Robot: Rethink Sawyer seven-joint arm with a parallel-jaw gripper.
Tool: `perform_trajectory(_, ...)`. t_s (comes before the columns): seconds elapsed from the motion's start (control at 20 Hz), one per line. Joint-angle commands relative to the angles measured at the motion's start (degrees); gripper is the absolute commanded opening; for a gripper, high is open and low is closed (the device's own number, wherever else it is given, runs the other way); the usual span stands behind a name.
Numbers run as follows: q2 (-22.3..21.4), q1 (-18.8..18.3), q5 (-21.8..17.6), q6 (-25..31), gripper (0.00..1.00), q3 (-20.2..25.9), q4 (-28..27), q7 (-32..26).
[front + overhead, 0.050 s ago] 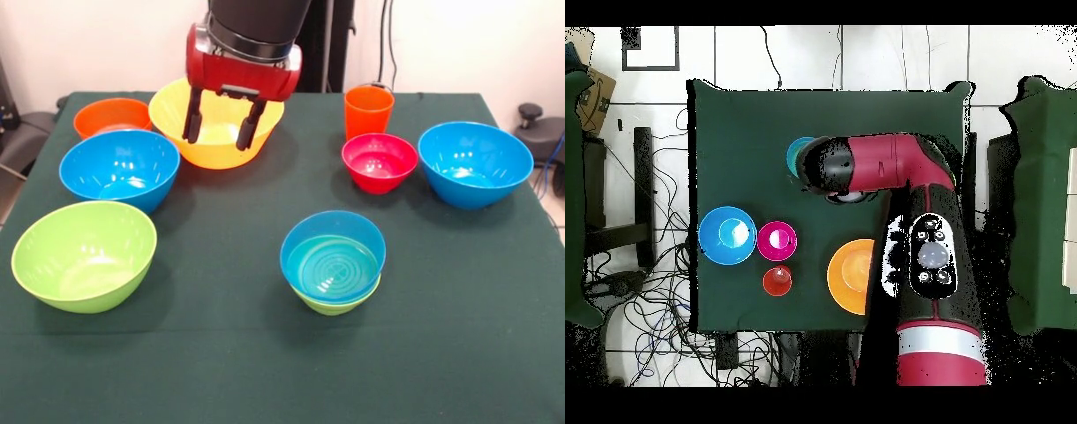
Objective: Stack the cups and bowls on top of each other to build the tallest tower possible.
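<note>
1. the yellow bowl (216, 141) sits by the table's (441, 371) far edge, beyond my gripper (222, 119), whose fingers hang spread and empty. it looks stiff but wide, so i'd pinch its rim wall.
2. the lime bowl (84, 256) sits at the near left corner and the blue bowls (119, 168) (475, 163) toward the left and right edges: light, glossy, likely slippery, so rim grips again.
3. the starter tower (333, 262) (blue nested in green) stands mid-table toward the near edge.
4. the red-pink bowl (380, 162) and orange bowl (112, 117) are small and easy to tip.
5. the orange cup (368, 110) stands near the far edge; i'd grasp one wall.
</note>
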Motion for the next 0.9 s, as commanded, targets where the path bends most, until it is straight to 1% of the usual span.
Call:
perform_trajectory(0.05,3.9,-1.7,-6.4,-5.3,1.0,7.4,3.8,-14.5)
perform_trajectory(0.3,3.3,-2.3,-7.1,-4.4,1.0,7.8,4.6,-13.7)
perform_trajectory(0.4,3.9,-2.4,-6.4,-2.1,1.0,7.7,4.2,-13.0)
perform_trajectory(0.5,4.8,-2.9,-5.5,1.2,1.0,8.1,3.7,-13.5)
perform_trajectory(0.55,4.9,-3.3,-5.1,1.1,1.0,8.4,3.9,-13.6)
perform_trajectory(0.7,6.2,-3.7,-4.8,4.9,1.0,9.1,2.7,-15.7)
perform_trajectory(0.8,7.2,-3.5,-5.1,6.0,1.0,8.9,1.6,-15.1)
perform_trajectory(0.9,8.6,-3.2,-5.7,5.8,1.0,8.8,0.2,-14.2)
